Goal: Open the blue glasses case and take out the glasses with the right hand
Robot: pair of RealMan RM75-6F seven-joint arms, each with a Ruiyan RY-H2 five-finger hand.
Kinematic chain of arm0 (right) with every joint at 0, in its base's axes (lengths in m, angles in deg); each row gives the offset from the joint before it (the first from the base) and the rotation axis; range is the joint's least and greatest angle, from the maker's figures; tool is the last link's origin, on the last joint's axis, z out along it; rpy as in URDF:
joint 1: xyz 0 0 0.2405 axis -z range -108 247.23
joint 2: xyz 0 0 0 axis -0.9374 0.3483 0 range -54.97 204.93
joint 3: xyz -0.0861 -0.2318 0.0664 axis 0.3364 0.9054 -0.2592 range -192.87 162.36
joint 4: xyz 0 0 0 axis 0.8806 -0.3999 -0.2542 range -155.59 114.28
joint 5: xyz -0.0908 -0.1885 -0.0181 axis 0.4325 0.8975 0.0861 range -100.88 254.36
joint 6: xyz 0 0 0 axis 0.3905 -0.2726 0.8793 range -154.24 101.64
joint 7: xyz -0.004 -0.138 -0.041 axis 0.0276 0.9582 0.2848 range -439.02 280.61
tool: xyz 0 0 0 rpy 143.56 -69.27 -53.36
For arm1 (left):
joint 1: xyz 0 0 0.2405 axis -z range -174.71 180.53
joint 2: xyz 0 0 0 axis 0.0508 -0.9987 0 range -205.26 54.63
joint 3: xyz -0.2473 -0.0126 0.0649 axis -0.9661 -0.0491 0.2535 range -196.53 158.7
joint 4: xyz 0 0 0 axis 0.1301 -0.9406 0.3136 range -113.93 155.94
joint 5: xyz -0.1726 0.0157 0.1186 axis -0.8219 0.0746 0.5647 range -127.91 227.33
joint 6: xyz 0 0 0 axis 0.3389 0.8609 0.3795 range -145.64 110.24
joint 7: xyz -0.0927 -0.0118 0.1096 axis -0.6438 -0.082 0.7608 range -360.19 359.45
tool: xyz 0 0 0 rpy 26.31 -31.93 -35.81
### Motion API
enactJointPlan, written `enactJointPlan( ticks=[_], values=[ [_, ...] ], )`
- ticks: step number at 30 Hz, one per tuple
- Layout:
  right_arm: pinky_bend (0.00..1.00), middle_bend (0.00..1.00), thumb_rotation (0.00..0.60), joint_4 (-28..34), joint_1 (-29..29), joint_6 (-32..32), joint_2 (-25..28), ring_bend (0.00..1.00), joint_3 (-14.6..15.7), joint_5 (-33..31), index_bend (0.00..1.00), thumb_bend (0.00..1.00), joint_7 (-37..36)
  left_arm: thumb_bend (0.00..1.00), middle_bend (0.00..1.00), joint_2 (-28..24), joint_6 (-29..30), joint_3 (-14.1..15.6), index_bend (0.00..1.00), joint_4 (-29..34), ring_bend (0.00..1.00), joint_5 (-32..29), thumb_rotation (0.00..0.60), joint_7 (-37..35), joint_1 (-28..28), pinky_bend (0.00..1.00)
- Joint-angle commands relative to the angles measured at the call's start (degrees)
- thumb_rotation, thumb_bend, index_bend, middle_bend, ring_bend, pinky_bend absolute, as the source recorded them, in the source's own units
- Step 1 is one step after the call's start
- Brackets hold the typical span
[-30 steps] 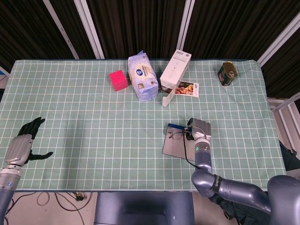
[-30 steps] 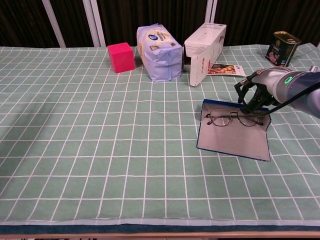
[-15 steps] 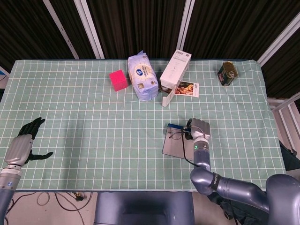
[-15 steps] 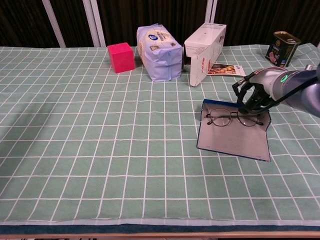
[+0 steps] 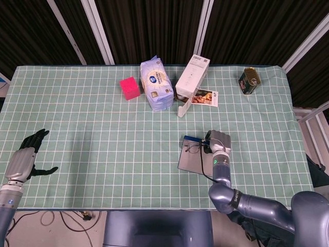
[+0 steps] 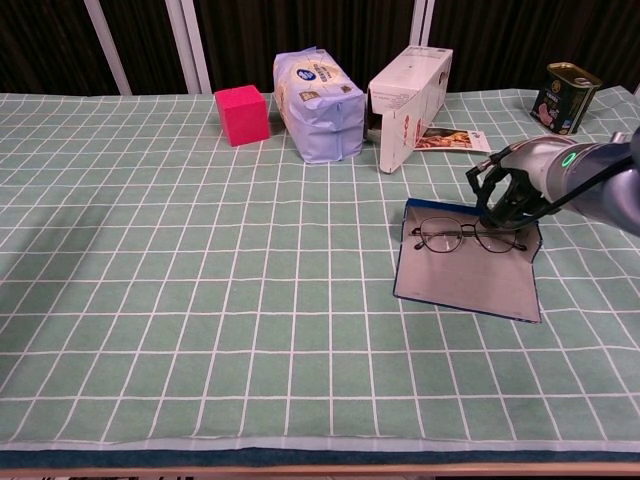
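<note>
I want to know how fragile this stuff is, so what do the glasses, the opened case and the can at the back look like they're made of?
Glasses: thin dark wire frame, probably metal, with clear lenses.
Case: lies flat and open, matte grey lining with a blue edge; looks like stiff board or faux leather, hard to tell.
Can: likely metal, glossy dark green and gold printed sides.

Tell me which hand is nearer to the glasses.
The right hand: its fingers reach down at the right end of the glasses, which lie on the open blue glasses case. The left hand rests far off at the table's near left edge.
</note>
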Motion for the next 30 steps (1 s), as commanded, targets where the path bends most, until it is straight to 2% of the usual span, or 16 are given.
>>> enactJointPlan(
  ticks=[1,21,30],
  values=[
    [0.99,0.90,0.600,-0.16,0.00,0.08,-0.08,0.96,-0.01,0.06,0.44,0.51,-0.10,0.00,0.00,-0.01,-0.03,0.00,0.00,0.02,0.00,-0.03,0.600,0.00,0.01,0.00],
    [0.99,0.90,0.600,-0.85,0.03,0.50,-0.48,0.96,0.11,0.37,0.54,0.52,-0.41,0.00,0.00,-0.15,-0.23,-0.09,0.00,0.19,0.00,-0.37,0.600,-0.21,0.00,0.00],
    [0.99,0.90,0.600,0.97,0.62,0.27,0.26,0.96,-0.26,2.42,0.55,0.52,-2.24,0.00,0.00,-0.22,-0.23,-0.11,0.00,0.29,0.00,-0.37,0.600,-0.37,-0.03,0.00]
  ],
)
